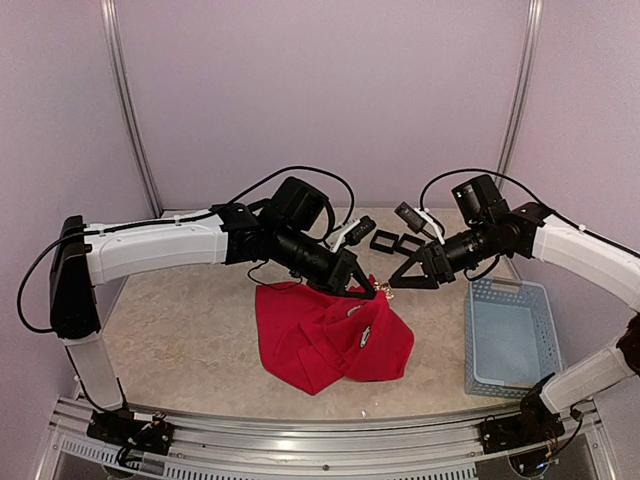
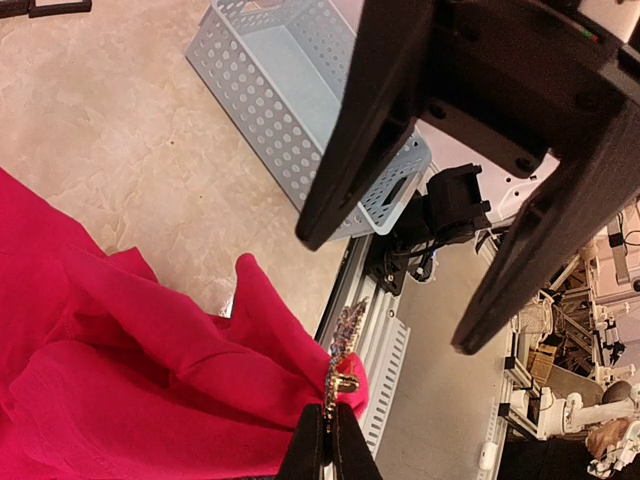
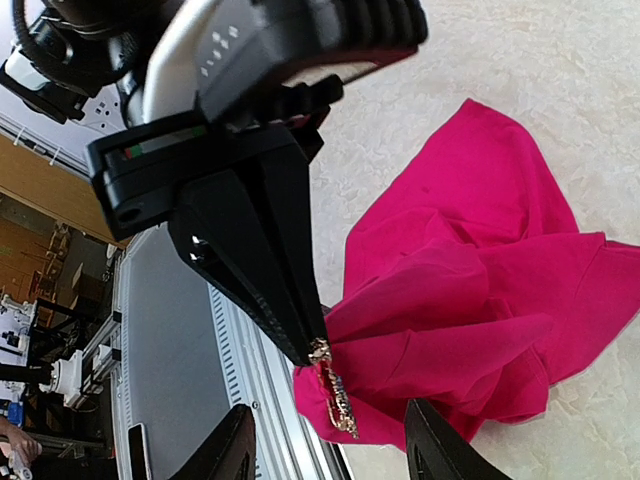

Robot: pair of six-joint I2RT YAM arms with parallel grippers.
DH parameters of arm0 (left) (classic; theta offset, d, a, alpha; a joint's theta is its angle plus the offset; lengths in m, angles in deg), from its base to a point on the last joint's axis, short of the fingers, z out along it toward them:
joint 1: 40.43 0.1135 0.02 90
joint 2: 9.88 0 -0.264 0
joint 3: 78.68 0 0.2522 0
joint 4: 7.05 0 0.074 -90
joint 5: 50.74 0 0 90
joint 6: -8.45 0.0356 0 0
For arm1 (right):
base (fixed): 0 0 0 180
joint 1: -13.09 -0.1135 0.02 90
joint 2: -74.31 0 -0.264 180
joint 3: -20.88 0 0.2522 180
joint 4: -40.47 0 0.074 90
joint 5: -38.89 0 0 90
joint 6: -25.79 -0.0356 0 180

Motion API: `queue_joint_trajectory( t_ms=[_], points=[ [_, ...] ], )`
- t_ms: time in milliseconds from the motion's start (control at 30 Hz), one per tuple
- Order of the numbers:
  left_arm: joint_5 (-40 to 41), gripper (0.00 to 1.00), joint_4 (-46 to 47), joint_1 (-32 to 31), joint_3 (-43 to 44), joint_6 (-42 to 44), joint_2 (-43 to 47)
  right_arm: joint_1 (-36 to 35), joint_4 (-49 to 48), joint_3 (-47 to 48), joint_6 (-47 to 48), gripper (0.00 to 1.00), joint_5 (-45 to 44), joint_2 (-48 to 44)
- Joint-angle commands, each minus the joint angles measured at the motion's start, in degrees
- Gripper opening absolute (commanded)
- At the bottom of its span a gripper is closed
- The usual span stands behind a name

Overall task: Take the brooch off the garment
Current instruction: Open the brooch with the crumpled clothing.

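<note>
Beige marbled table: it carries the garment, the basket and the black frames; both arms reach in over it from the left and right.

Garment: bright red fabric, crumpled in folds around the middle of the table. One corner is pulled up into a peak at its far right side, where the two arms meet.

Basket: pale blue perforated plastic, standing on the table to the right of the garment and apart from it. I see nothing inside it.

Left fingers: pressed together. From my left wrist view they are clamped on the gold end of the brooch, right at the raised fold of red fabric.

Right fingers: partly open and holding nothing. They are aimed at the raised peak from the right, and in my right wrist view the brooch sits just above the gap between them.

Black frames: two small square pieces lying side by side on the far part of the table, behind the arms.

Brooch: slender, gold with sparkling stones, standing out from the lifted edge of the garment. I cannot tell how its pin sits in the cloth.
</note>
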Motion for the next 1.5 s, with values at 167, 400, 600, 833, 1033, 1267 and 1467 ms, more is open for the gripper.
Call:
queue_joint_trajectory(
  t_ms=[167,400,600,833,1033,1267,1467],
  points=[
    [-0.4,0.00,1.6,-0.5,1.3,0.5,0.8,-0.2,3.9,0.7,4.4,0.44,3.2,4.1],
    [-0.9,0.00,1.0,-0.5,2.9,0.7,-0.2,-0.2,0.5,0.6,1.7,0.29,4.1,5.2],
    [-1.0,0.00,0.8,-0.5,3.1,0.5,-0.4,-0.2,0.1,0.5,1.9,0.14,4.2,5.5],
    [-1.2,0.00,0.5,-0.5,3.3,0.5,-1.0,-0.2,-0.2,0.8,1.5,0.22,4.2,4.8],
    [-1.2,0.00,0.5,-0.5,3.0,0.3,-0.7,0.0,-2.5,0.9,-0.6,0.21,2.7,2.5],
    [-0.9,0.00,0.0,-0.7,2.9,0.3,-0.4,0.2,-3.1,0.5,-1.2,0.10,2.5,2.0],
    [-0.8,0.00,0.1,-0.8,3.2,0.3,-0.5,0.1,-1.7,0.5,0.2,0.11,4.1,2.9]
  ],
)
